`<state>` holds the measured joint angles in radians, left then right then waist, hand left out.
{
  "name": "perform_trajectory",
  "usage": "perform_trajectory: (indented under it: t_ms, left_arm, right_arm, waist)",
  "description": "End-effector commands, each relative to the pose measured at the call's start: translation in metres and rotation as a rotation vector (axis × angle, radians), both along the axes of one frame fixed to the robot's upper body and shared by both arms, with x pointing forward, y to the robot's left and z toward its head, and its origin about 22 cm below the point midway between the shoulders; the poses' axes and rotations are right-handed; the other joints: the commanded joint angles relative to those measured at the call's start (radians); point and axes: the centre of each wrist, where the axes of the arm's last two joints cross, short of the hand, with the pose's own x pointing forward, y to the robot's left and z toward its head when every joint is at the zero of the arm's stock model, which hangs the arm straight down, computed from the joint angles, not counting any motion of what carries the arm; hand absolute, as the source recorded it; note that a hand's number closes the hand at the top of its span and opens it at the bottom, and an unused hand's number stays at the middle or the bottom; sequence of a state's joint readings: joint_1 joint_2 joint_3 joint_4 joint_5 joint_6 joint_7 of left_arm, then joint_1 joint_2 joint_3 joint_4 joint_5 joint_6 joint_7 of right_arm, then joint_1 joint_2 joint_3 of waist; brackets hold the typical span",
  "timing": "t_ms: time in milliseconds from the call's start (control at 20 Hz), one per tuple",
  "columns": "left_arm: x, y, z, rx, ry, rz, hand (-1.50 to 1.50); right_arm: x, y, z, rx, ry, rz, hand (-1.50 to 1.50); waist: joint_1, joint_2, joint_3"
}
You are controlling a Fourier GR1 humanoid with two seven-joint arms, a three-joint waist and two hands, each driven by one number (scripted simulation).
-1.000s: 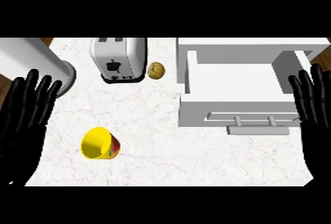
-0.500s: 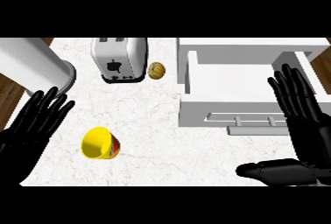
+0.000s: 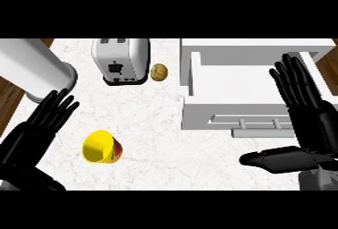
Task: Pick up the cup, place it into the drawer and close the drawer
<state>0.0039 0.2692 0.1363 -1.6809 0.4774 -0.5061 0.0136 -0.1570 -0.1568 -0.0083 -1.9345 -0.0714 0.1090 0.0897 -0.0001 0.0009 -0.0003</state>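
A yellow cup (image 3: 101, 146) with a red side lies tipped on the white marble counter at lower left. My left hand (image 3: 36, 127) is open just left of it, fingers straight and pointing up-right, not touching it. The white drawer (image 3: 241, 94) stands pulled open at the right, its inside bare, its handle (image 3: 263, 123) on the front. My right hand (image 3: 309, 116) is open over the drawer's right side, fingers up, thumb stretched left below the drawer front.
A silver toaster (image 3: 122, 60) stands at the back, with a small brown bread roll (image 3: 158, 72) beside it. A large white cylinder (image 3: 30, 67) stands at the back left. Dark wood floor (image 3: 10, 96) shows past the counter's left edge.
Both hands have moved inward from the view's edges. The left hand has tilted toward the cup. The right hand now reaches over the drawer, thumb out. The cup has not moved.
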Motion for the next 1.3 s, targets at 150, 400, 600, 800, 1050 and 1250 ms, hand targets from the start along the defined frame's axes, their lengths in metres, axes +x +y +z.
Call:
perform_trajectory:
  t_ms: [150, 400, 600, 800, 1050, 1250]
  left_arm:
    - [0.001, 0.023, -0.072, 0.035, 0.064, 0.029, -1.50]
    - [0.004, 0.021, -0.100, 0.084, 0.089, 0.074, -1.50]
    - [0.006, 0.041, -0.123, 0.102, 0.115, 0.076, -1.50]
    - [0.009, 0.027, -0.154, 0.110, 0.118, 0.076, -1.50]
    - [0.010, 0.037, -0.172, 0.120, 0.144, 0.093, -1.50]
    - [0.008, 0.034, -0.187, 0.110, 0.122, 0.108, -1.50]
  right_arm:
    - [0.002, -0.013, 0.002, 0.012, -0.012, 0.004, -1.50]
    - [0.007, -0.009, 0.019, -0.013, -0.018, 0.013, -1.50]
    - [0.023, -0.006, -0.013, 0.001, -0.022, -0.020, -1.50]
    - [0.029, -0.018, 0.012, 0.010, -0.016, 0.001, -1.50]
    - [0.022, -0.021, 0.009, -0.007, -0.016, -0.016, -1.50]
    - [0.022, -0.022, 0.014, 0.003, -0.035, -0.004, -1.50]
  waist:
    - [-0.007, 0.001, -0.001]
    - [-0.004, 0.000, -0.001]
    - [-0.003, 0.002, 0.000]
    - [-0.004, 0.001, 0.000]
    - [-0.006, 0.001, -0.001]
    - [-0.012, 0.003, -0.002]
